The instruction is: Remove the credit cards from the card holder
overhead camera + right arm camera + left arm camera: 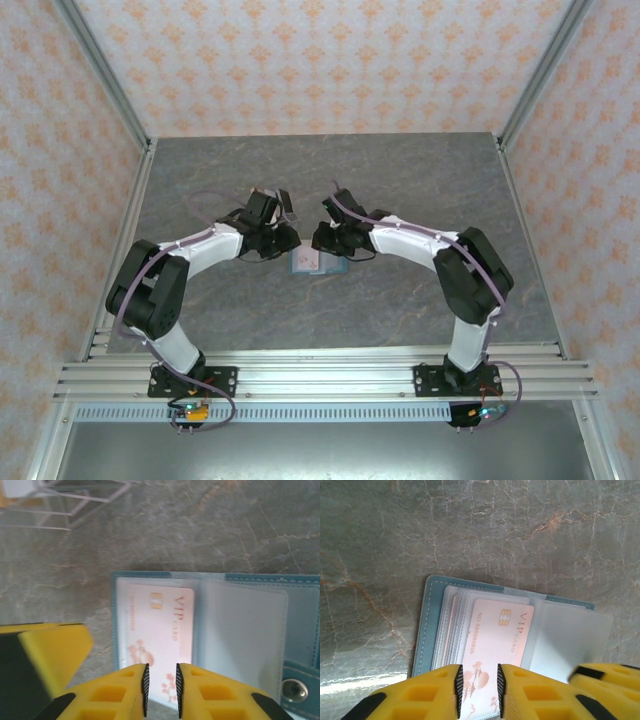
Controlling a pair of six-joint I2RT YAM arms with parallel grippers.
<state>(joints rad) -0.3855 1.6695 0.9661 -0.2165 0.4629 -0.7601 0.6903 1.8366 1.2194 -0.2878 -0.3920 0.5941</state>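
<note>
Card holder (427, 630) open; left gripper (478, 669), right gripper (161, 667) down over pink card (501, 630), jaws narrow, grip unclear.

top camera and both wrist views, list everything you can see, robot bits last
table: one, grey marbled, under everything
card holder: one, teal, lying open mid-table
clear sleeves: several, see-through, inside the holder
card: one visible, pale pink, front sleeve
snap stud: one, silver, holder's tab
walls: peach patterned, around the table
rail: silver, near edge
left gripper: yellow, narrow gap, over the card
right gripper: yellow, narrow gap, over the card
</note>
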